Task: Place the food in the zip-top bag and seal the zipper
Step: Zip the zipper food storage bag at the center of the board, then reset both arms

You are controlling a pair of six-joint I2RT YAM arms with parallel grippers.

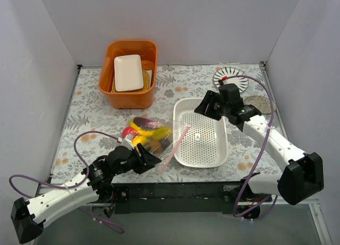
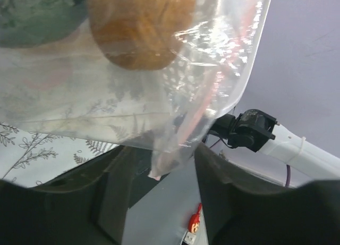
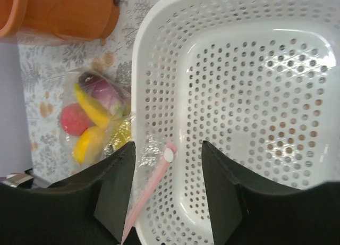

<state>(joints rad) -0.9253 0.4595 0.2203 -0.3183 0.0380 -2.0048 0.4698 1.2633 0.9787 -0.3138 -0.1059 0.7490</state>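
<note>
At the near left of the floral table [image 1: 87, 112]: left gripper [image 1: 150, 158], fingers spread wide, a loose corner of the zip-top bag [image 1: 159, 149] hanging between them, not pinched.

Just beyond it: the food [image 1: 150, 134], bunched under the bag's clear plastic. It includes a yellow banana [image 1: 144, 128], a purple eggplant [image 1: 142, 121], a brown piece [image 1: 154, 145] and a red round fruit [image 1: 129, 132] at the left edge; I cannot tell whether the red one is fully inside.

To the right: the zipper [image 1: 175, 146], a pale-pink strip running slantwise, its far end on the left rim of the white perforated basket [image 1: 183, 104].

Over the basket's far part: right gripper [image 1: 202, 109], fingers released, holding nothing.

Far left: orange bin [image 1: 114, 91], holding a white plate [image 1: 128, 72].

Far right: round striped plate [image 1: 232, 77].
</note>
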